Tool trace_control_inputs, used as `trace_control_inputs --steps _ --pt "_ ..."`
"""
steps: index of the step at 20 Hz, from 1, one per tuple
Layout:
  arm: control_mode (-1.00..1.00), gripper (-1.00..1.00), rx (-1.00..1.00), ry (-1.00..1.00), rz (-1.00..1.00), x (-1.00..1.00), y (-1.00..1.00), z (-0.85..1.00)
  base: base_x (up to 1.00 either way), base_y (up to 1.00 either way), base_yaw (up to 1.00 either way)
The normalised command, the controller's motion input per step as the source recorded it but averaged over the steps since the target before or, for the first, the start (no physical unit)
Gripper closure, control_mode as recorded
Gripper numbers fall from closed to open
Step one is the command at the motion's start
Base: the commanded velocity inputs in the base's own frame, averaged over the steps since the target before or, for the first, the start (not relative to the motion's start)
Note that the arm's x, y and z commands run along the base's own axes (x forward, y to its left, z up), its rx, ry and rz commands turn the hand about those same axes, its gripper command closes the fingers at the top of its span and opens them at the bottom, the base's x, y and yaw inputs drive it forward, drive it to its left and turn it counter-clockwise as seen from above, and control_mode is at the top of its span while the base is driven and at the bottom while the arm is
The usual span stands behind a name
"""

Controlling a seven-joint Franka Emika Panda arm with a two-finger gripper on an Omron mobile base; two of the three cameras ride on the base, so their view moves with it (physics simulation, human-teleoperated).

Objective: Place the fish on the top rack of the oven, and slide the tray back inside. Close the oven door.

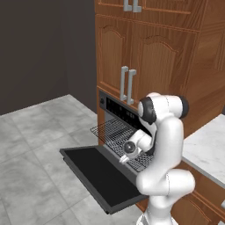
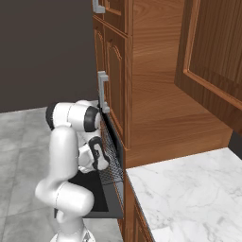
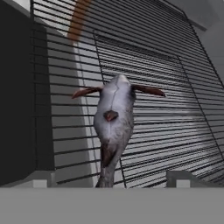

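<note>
The fish (image 3: 114,119), grey with a pale belly and reddish fins, lies on the dark wire top rack (image 3: 166,87), its tail toward the hand. My gripper (image 3: 110,179) is open just above it, with one fingertip on each side of the tail and neither touching. From the left base, the gripper (image 1: 126,158) hangs over the tray (image 1: 110,129), which is pulled out of the oven (image 1: 117,108). The oven door (image 1: 94,172) lies folded down flat below the rack. The right base view shows the rack (image 2: 111,158) edge-on beside the hand.
Wooden cabinet doors with steel handles (image 1: 127,83) rise above the oven. A white marble counter (image 2: 189,194) runs to the right of it. Grey tiled floor (image 1: 30,145) spreads open to the left of the lowered door.
</note>
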Motion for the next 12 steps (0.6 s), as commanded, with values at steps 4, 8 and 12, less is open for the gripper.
trace_control_inputs --steps 4,8,12 --pt "-1.00 -1.00 0.00 -0.05 0.00 -0.41 0.01 0.58 0.00 0.00 0.00" --pt "-1.00 -1.00 0.00 -0.10 0.00 -0.68 0.10 0.65 0.00 0.00 0.00" --pt "-1.00 -1.00 -0.01 -0.15 0.00 -0.87 0.16 0.62 0.00 0.00 0.00"
